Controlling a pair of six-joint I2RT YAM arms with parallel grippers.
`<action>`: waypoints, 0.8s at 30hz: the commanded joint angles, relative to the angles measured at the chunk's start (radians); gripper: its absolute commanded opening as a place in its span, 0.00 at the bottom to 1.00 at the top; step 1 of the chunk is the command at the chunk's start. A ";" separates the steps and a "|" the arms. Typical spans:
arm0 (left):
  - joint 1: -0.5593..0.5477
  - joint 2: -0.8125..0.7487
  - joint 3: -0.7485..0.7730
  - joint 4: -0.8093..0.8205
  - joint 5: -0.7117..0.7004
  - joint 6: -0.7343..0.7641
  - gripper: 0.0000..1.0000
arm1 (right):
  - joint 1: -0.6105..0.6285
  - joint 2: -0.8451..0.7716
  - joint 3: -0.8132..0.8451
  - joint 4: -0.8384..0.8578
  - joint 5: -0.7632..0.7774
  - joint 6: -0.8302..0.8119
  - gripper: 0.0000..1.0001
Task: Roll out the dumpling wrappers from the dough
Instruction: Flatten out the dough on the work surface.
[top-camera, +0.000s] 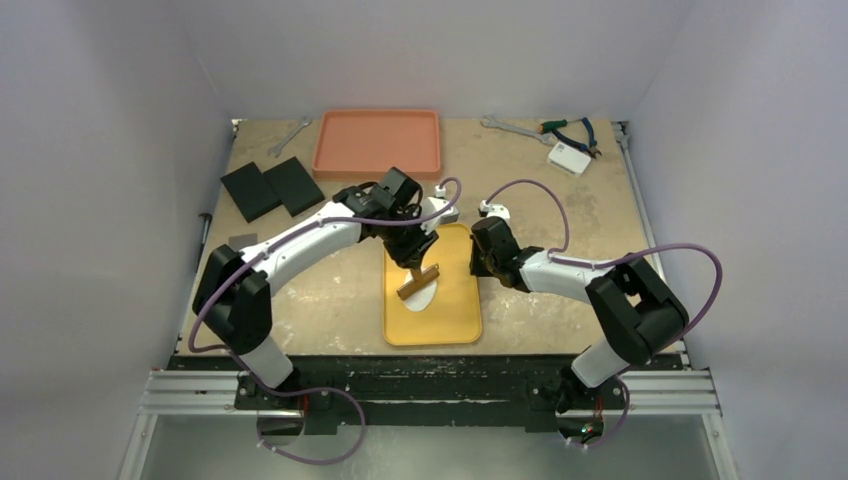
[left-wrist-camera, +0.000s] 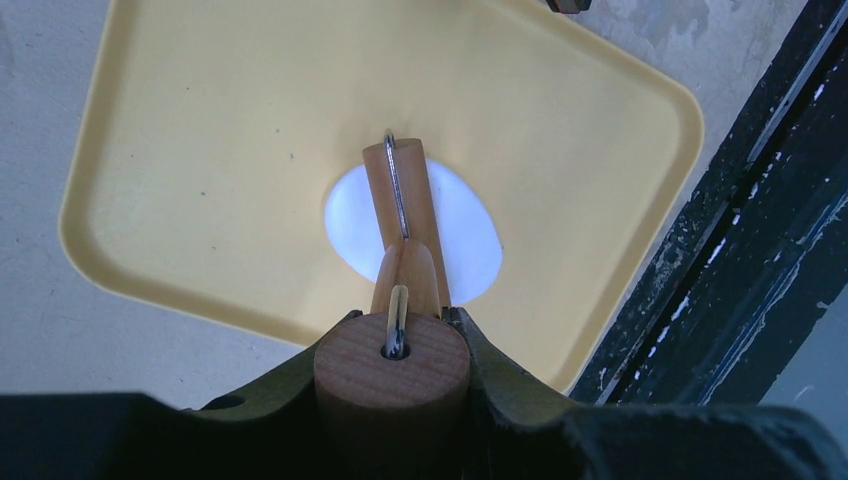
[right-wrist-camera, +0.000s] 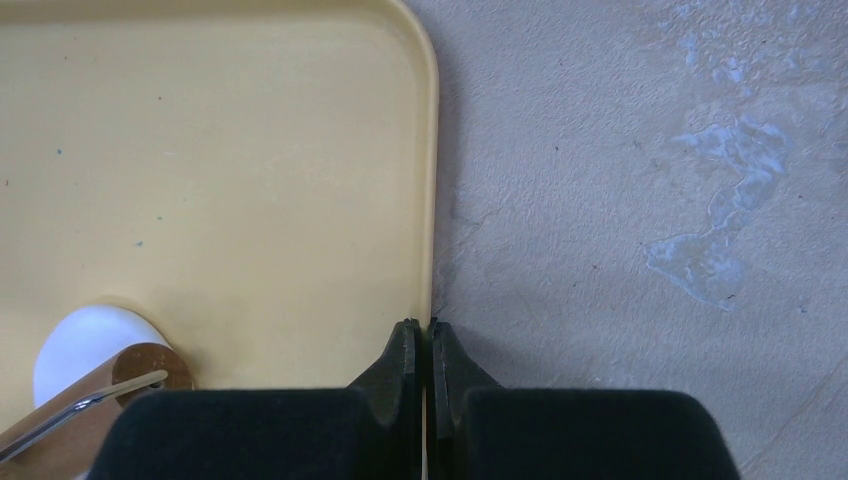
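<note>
A yellow tray (top-camera: 440, 325) lies at the near middle of the table. On it lies the dumpling wrapper (top-camera: 426, 298), a flat white oval dough disc. My left gripper (top-camera: 420, 250) is shut on the handle (left-wrist-camera: 392, 375) of a small wooden roller (left-wrist-camera: 378, 190), whose roller end rests on the wrapper (left-wrist-camera: 462, 232). My right gripper (top-camera: 480, 262) is shut on the tray's right rim (right-wrist-camera: 428, 200), one finger on each side of it. In the right wrist view, the gripper (right-wrist-camera: 420, 325) sits at the rim, and the wrapper (right-wrist-camera: 85, 335) and roller end (right-wrist-camera: 140, 365) show at lower left.
An orange tray (top-camera: 377, 143) sits at the back. Two black blocks (top-camera: 270, 188) lie at the back left. A wrench (top-camera: 290, 135) lies behind them. Another wrench (top-camera: 505, 125), pliers (top-camera: 572, 130) and a white box (top-camera: 568, 157) lie at the back right. The table's black front edge (left-wrist-camera: 720, 250) runs close to the yellow tray.
</note>
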 joint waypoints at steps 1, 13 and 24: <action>0.026 0.020 -0.066 0.068 -0.217 0.064 0.00 | 0.003 0.006 -0.001 -0.017 -0.002 -0.026 0.00; 0.078 0.011 -0.072 0.100 -0.321 0.111 0.00 | 0.002 0.003 -0.002 -0.017 -0.002 -0.025 0.00; -0.001 -0.088 0.114 -0.041 -0.088 0.033 0.00 | 0.002 0.012 0.002 -0.017 -0.001 -0.026 0.00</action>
